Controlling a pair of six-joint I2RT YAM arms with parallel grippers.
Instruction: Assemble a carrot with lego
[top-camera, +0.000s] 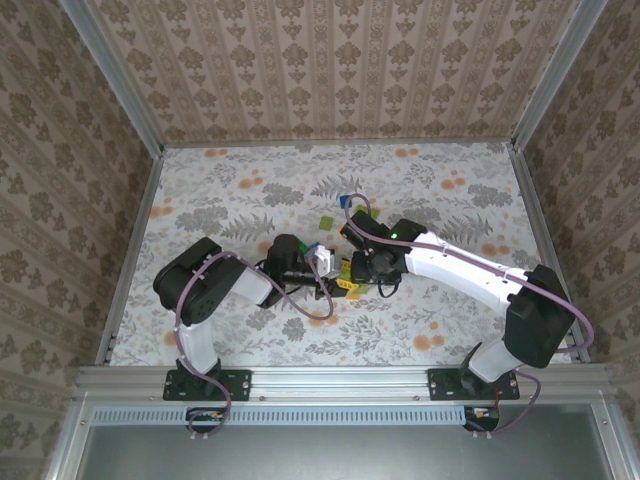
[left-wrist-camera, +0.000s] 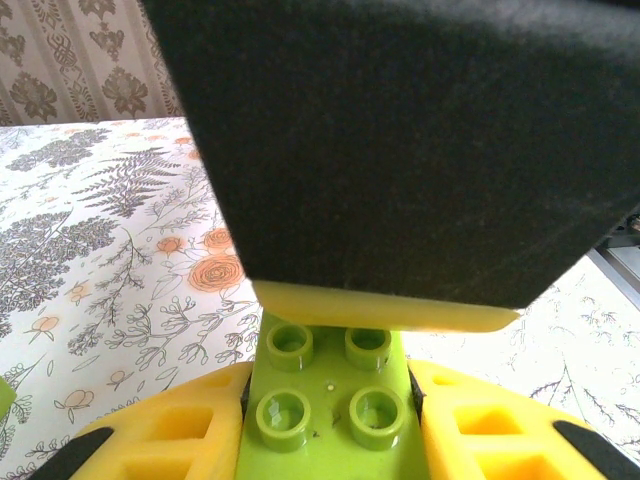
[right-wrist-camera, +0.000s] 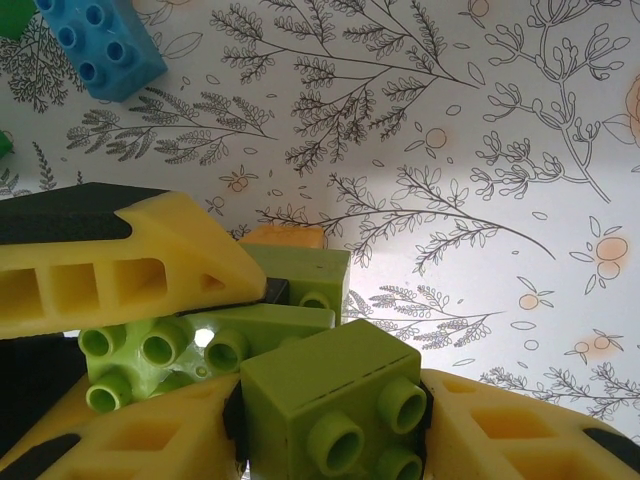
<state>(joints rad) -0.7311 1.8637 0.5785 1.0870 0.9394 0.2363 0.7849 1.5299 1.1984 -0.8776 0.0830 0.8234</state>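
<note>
Between the yellow fingers (left-wrist-camera: 185, 425) of my left gripper (left-wrist-camera: 327, 405) sits a lime-green studded brick (left-wrist-camera: 325, 385), and the gripper is shut on it. In the right wrist view this piece is the carrot (right-wrist-camera: 250, 330), lime-green with a small orange brick (right-wrist-camera: 285, 237) at its far end. My right gripper (right-wrist-camera: 330, 440) is partly open around a separate lime-green brick (right-wrist-camera: 325, 395), which presses against the carrot's side. In the top view the left gripper (top-camera: 336, 277) and the right gripper (top-camera: 360, 264) meet at mid-table. The joint between the bricks is partly hidden.
A blue brick (right-wrist-camera: 100, 45) lies on the flowered table (right-wrist-camera: 480, 130) beyond the grippers. In the top view a loose lime-green brick (top-camera: 327, 222) and a blue brick (top-camera: 347, 200) lie just behind the grippers. Patterned walls enclose the table on three sides.
</note>
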